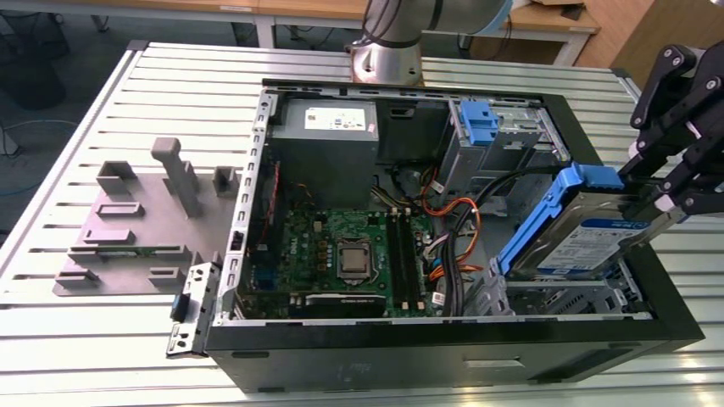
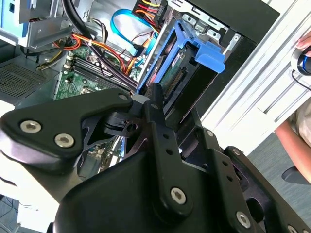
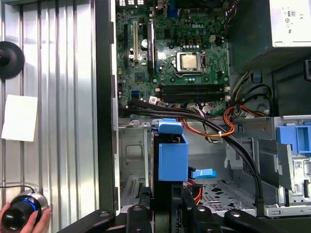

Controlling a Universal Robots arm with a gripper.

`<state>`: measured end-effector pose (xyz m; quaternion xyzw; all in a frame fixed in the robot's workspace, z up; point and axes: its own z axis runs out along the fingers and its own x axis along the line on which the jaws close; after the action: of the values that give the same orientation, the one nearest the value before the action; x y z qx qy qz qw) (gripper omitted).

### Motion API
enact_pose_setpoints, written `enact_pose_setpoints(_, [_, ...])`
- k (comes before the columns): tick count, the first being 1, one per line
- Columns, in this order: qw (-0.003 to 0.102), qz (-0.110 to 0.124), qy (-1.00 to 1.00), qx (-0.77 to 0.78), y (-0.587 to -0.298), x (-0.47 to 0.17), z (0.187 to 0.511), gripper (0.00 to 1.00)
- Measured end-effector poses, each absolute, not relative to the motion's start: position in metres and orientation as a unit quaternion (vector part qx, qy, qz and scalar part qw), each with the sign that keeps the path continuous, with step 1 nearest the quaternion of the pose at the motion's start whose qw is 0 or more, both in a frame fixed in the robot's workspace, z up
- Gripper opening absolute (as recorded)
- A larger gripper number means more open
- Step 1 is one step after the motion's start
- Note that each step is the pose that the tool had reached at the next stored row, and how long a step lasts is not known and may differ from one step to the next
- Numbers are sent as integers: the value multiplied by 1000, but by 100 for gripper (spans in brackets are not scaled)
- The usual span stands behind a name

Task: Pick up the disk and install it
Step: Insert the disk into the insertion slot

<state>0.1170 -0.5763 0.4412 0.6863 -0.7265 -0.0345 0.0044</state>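
- Nearest in the exterior view, the computer case's black rim (image 1: 430, 329) bounds the open metal drive cage (image 1: 560, 297).
- The disk (image 1: 588, 237) hangs just above that cage, tilted, label toward the camera. Its blue side rail (image 1: 531, 225) slants from the cage up and away to a blue tab.
- The gripper (image 1: 654, 210) is clamped on the disk's edge toward the exterior view's right, by the case wall.
- Black cables (image 1: 504, 181) pass close to the tab end.
- Beyond lie the motherboard (image 1: 351, 254), then the power supply (image 1: 328, 127).
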Motion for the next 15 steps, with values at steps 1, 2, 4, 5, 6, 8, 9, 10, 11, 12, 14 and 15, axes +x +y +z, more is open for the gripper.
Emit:
enact_pose_setpoints(1, [4, -34, -726, 686, -576, 117, 441, 35])
enact_pose_setpoints(2, [4, -34, -726, 686, -576, 117, 441, 35])
enact_pose_setpoints(4, [4, -34, -726, 686, -576, 117, 440, 35])
enact_pose_setpoints(5, [4, -34, -726, 686, -576, 117, 440, 35])
enact_pose_setpoints(6, [4, -34, -726, 686, -576, 117, 439, 35])
enact_pose_setpoints(8, [4, -34, -726, 686, -576, 117, 439, 35])
enact_pose_setpoints(9, [4, -34, -726, 686, -576, 117, 439, 35])
enact_pose_setpoints(10, [4, -34, -726, 686, -576, 117, 439, 35])
enact_pose_setpoints(11, [4, -34, -726, 686, -576, 117, 439, 35])
enact_pose_setpoints(12, [4, -34, -726, 686, -576, 117, 439, 35])
enact_pose_setpoints(14, [4, -34, -726, 686, -576, 117, 438, 35])
enact_pose_setpoints(15, [4, -34, -726, 686, -576, 117, 437, 35])
